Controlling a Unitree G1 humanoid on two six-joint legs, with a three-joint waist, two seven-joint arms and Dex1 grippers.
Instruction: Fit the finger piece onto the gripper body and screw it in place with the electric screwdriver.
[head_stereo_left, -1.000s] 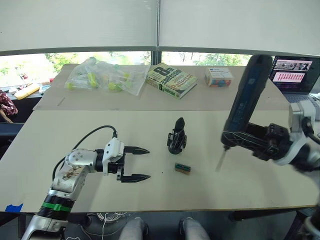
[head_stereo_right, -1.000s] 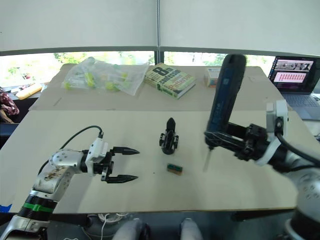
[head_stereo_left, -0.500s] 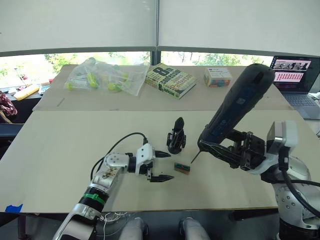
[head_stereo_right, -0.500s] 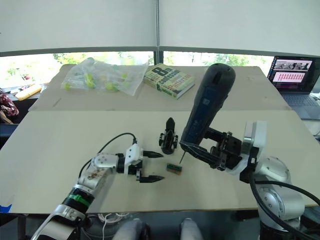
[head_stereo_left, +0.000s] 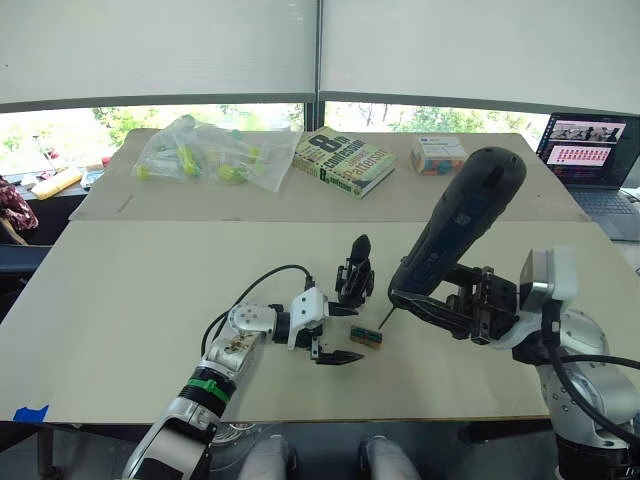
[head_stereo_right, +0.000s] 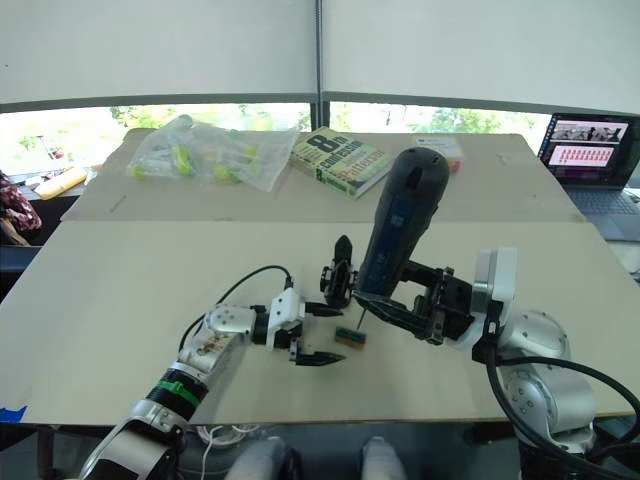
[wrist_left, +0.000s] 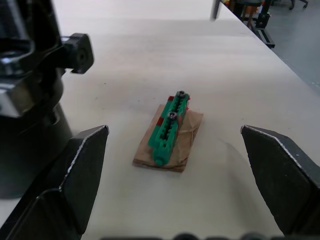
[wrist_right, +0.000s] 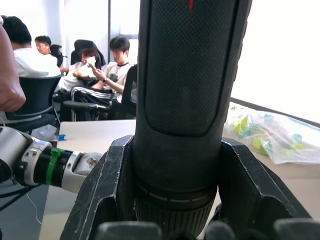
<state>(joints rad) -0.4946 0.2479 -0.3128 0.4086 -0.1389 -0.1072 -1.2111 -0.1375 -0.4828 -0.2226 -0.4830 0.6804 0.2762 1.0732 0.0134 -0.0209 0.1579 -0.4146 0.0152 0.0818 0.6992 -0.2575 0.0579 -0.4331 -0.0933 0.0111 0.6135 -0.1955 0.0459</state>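
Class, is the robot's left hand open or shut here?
Open: the left hand has its two black fingers spread apart, empty, either side of the small green block.

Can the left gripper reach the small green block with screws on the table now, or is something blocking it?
Probably yes. The left gripper is open with the green block lying between its fingertips' line, bare table around it. The gripper body stands beside, apart. The electric screwdriver bit hovers near.

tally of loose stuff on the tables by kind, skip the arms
Gripper body: 1
Electric screwdriver, held: 1
Green screw holder: 1
Book: 1
Plastic bag of parts: 1
Small box: 1
Laptop: 1
Total: 7
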